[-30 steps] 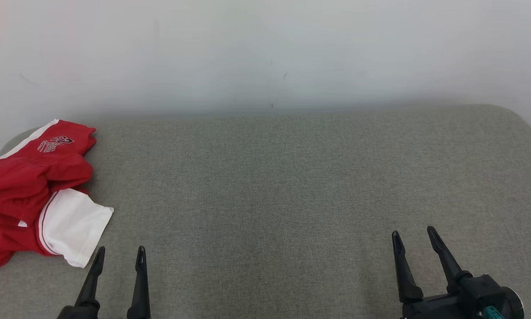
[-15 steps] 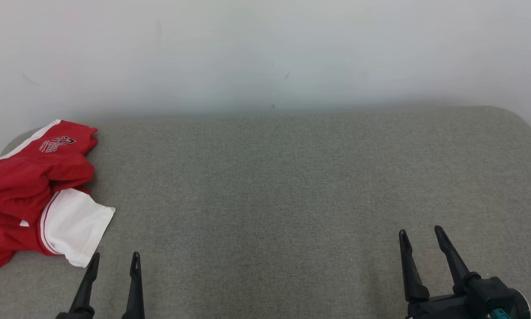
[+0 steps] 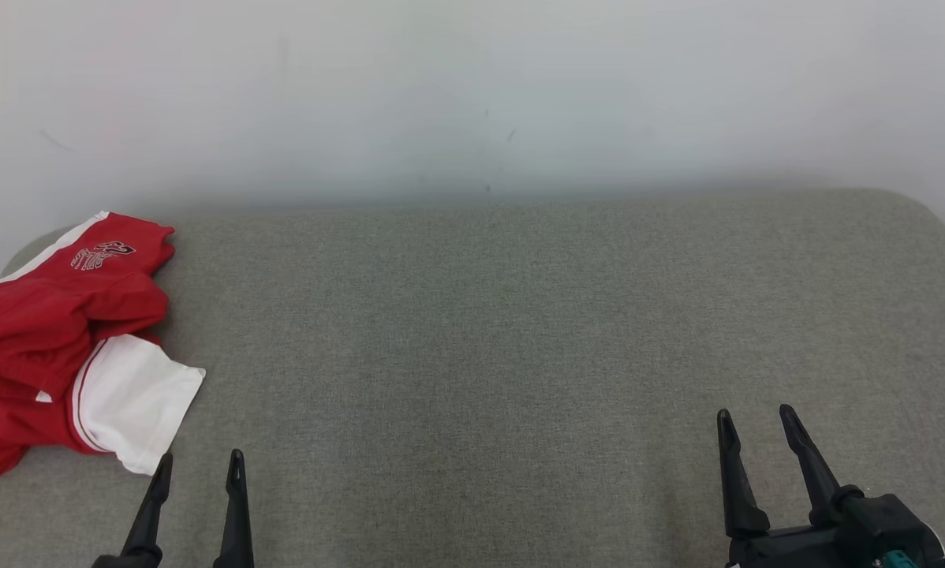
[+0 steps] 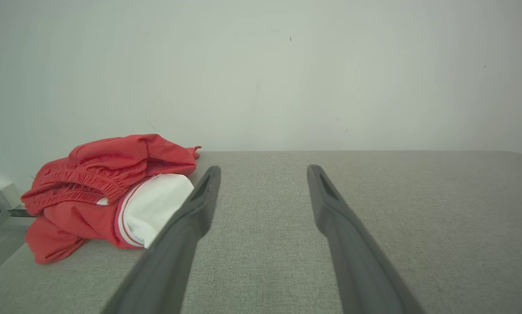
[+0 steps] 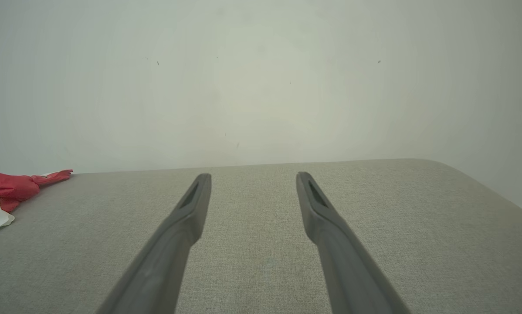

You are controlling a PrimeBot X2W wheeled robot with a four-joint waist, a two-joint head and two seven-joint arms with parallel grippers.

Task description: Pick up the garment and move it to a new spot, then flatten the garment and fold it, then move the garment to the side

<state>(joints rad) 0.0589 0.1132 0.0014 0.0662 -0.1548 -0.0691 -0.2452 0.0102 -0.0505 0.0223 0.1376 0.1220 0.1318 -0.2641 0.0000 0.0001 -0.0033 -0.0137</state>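
1. Fingers (image 3: pixel 236 513) first: stand parted wide on the left gripper (image 3: pixel 200 456) and equally wide on the right gripper (image 3: pixel 755 411), clasping nothing on either side; point up the head view from its lower corners.
2. Rises behind everything as a plain, pale wall (image 3: pixel 472 95).
3. Stretches below it as a grey woven surface (image 3: pixel 520 331), rounded at the far right corner.
4. Lies crumpled at the far left end of that surface as the garment (image 3: pixel 46 331): red cloth bunched in soft folds, cut off by the head view's left edge, well apart from the right gripper.
5. Juts from the heap's near side as a white panel (image 3: pixel 133 402) trimmed with thin red piping; sits just beside the left gripper's fingertips, in no grip; cannot tell whether cloth and fingertip touch.
6. Shows in the left wrist view as a gathered elastic waistband (image 4: pixel 82 183), running across the red folds above the white panel.
7. Runs along the garment's far edge as a narrow white stripe (image 3: pixel 46 252).
8. Sits beside that stripe as a small printed emblem (image 3: pixel 100 255), white and dark on red.
9. Peeks out at the right gripper's base as a teal fitting (image 3: pixel 894 558).
10. Dot the wall as a few tiny dark specks (image 3: pixel 510 136).
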